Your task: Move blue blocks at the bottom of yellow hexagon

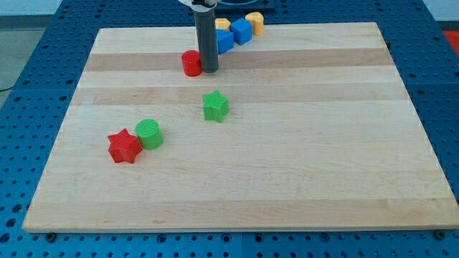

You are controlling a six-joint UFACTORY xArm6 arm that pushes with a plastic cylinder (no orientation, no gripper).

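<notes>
Two blue blocks sit near the view's top edge of the wooden board (287, 165): a blue cube (241, 31) and a second blue block (224, 41) partly hidden behind the rod. A yellow heart (254, 22) touches the cube's upper right. Another yellow block (223, 24), the hexagon, peeks out behind the blue ones. My tip (209, 69) rests on the board just right of a red cylinder (191, 63), touching or nearly touching it, and just below left of the second blue block.
A green star (215, 106) lies below my tip near the board's middle. A green cylinder (149, 134) and a red star (124, 146) sit together at the lower left. The blue perforated table (29, 64) surrounds the board.
</notes>
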